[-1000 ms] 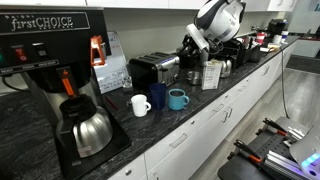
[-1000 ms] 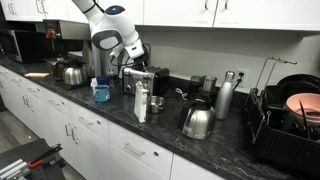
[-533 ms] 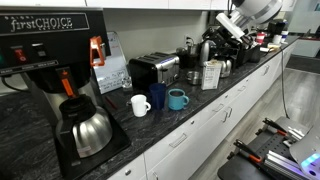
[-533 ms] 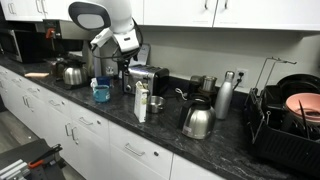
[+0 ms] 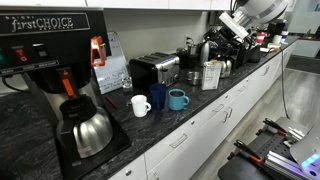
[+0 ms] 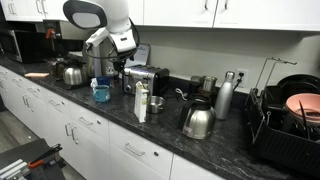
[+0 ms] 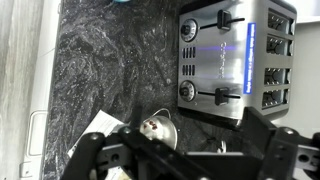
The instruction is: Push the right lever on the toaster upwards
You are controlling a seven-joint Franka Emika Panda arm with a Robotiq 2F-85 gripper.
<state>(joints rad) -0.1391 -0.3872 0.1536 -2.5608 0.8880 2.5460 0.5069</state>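
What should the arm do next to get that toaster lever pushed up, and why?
Probably lower the gripper toward the toaster's front face: it hangs high above the counter, away from the toaster, touching neither of the levers.

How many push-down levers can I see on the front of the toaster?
2. In the wrist view, the upper lever is near the top of the toaster front; the lower lever is further down. None seems hidden.

Bright, even ceiling light fills the room. In the wrist view the toaster (image 7: 235,60) chrome gives off soft glare, while the claw (image 7: 186,160) looms dark and blurred. Both exterior views look grainy, and the dark bench (image 5: 160,126) shines faintly.
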